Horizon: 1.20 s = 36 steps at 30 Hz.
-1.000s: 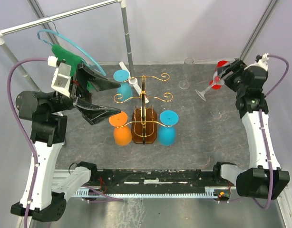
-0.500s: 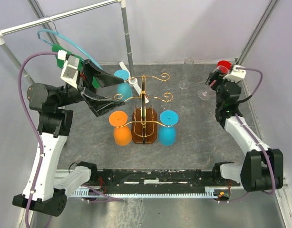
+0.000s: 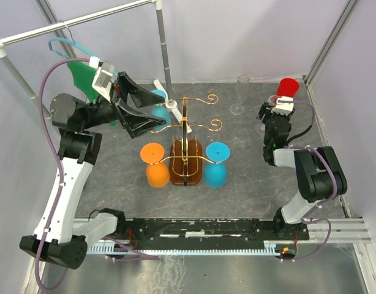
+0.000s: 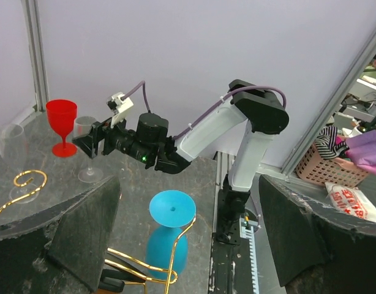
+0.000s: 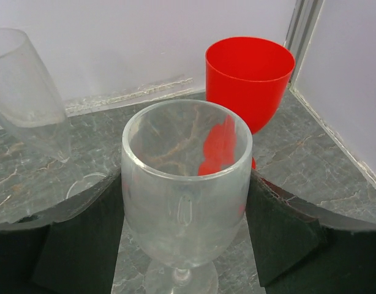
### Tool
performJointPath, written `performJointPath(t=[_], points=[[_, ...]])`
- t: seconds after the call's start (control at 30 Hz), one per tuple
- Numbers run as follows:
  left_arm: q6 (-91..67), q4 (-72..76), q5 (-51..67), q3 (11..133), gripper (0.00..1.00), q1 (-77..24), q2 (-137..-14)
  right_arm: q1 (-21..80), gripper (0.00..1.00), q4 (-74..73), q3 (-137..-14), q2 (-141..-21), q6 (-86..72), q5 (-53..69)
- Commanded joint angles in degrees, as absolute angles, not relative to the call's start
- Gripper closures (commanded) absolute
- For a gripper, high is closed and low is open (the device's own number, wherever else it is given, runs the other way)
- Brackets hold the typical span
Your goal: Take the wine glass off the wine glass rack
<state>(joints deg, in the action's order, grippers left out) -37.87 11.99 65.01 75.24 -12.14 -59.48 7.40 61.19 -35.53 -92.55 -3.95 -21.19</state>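
The gold wire rack [image 3: 185, 125] stands mid-table on its brown base [image 3: 186, 165]. Three glasses hang on it upside down: a blue one at back left [image 3: 157, 101], an orange one at front left [image 3: 155, 166] and a blue one at front right [image 3: 217, 164], which also shows in the left wrist view [image 4: 169, 236]. My left gripper [image 3: 150, 111] is open and empty, raised by the rack's back-left arm. My right gripper [image 3: 270, 119] is shut on a clear wine glass [image 5: 187, 202], which stands upright at the right.
A red glass [image 3: 287, 87] stands just behind the held glass, near the right wall. Another clear glass [image 3: 237, 109] stands at the back, right of the rack. A metal post [image 3: 163, 46] and a blue hanger with a green cloth [image 3: 84, 70] are at the back left.
My right arm has lowered the clear glass from a tilted hold in the air to upright, low beside the red glass. My left gripper has lowered and swung back towards the back-left blue glass.
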Motion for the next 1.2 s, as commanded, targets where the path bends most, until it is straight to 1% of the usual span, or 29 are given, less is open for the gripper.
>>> performJointPath(t=[0.0,0.27,0.5,0.77,0.83,1.0,1.17], points=[[-41.59,15.52,64.18,74.89,0.01,-12.32,-60.65,7.76,0.27,77.02,-37.49,-96.13,-1.18,-21.77],[-42.97,17.3,63.59,75.45,0.01,-12.34,-62.53,7.9,0.23,82.5,-39.81,-102.7,1.13,-20.24],[-43.83,17.89,63.38,75.93,0.01,-12.31,-63.53,7.91,0.23,82.63,-42.24,-106.25,1.15,-18.69],[-44.25,18.05,63.11,75.54,0.01,-12.38,-63.59,7.91,0.14,82.62,-43.34,-109.03,2.13,-17.69],[-44.25,18.1,63.12,75.59,0.01,-12.31,-63.46,7.82,0.09,82.62,-43.18,-109.09,1.73,-17.82],[-44.21,18.02,63.03,75.26,0.01,-12.3,-62.98,7.99,0.01,82.63,-41.8,-106.95,2.03,-17.67],[-44.02,17.78,62.57,74.21,0.01,-12.32,-62.04,8.03,0.0,82.54,-38.21,-101.13,4.01,-17.73]])
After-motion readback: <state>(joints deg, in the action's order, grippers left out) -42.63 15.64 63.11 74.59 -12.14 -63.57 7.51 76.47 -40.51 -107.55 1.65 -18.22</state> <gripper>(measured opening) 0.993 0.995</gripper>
